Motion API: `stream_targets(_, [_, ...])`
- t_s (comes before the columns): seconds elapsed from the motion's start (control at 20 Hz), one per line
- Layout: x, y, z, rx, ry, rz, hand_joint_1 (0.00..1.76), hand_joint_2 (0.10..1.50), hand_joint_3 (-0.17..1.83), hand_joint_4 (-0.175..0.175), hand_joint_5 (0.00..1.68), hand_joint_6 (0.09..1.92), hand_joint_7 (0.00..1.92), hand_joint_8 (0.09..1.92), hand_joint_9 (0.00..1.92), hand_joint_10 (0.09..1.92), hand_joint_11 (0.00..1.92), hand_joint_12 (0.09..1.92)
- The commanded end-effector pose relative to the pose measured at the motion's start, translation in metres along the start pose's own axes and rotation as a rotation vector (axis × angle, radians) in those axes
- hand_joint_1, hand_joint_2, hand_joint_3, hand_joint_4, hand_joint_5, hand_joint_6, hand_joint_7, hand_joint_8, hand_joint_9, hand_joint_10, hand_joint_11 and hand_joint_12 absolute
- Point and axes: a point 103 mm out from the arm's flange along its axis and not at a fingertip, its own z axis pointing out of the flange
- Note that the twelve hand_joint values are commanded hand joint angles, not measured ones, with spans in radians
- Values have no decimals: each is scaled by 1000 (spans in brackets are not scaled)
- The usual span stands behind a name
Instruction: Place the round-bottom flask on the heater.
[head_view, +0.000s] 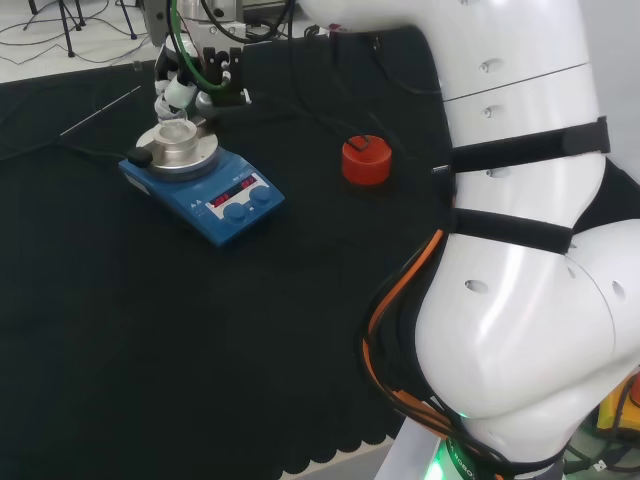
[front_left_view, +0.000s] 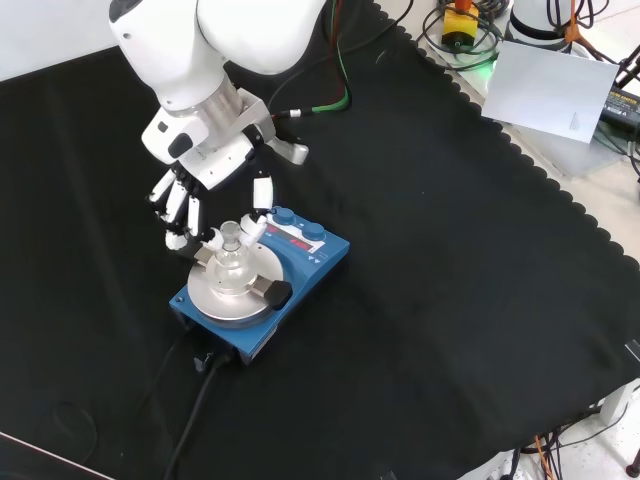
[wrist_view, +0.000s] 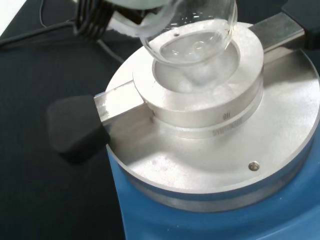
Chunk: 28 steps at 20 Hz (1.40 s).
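Black cloth bears the heater (front_left_view: 250, 285); robot hand (front_left_view: 205, 190) fingers pinch the hard-to-see clear flask (front_left_view: 232, 262).

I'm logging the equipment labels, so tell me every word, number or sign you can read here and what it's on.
Heater, red display on its front panel: lit, too small to read.
Metal block, engraved marks on its side: too blurred to read.
Round-bottom flask, pinched by the hand: no print visible.
Nothing here can be quoted.
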Motion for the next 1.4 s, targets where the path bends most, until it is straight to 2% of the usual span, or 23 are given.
stream_targets(0.05, [-1,2,5,14,-11,2,1059,712,765,175,1055,1095,460,568,581,559,211,1327])
stream_targets(1.2, [-7,14,21,48,-5,18,1058,716,759,175,1052,1095,457,569,575,562,210,1328])
stream_targets(1.3, [-9,15,22,58,24,14,1053,738,723,175,1041,1095,452,570,571,567,208,1330])
stream_targets(1.4, [-10,15,21,58,41,8,1038,821,571,175,1014,1074,422,579,546,581,189,1341])
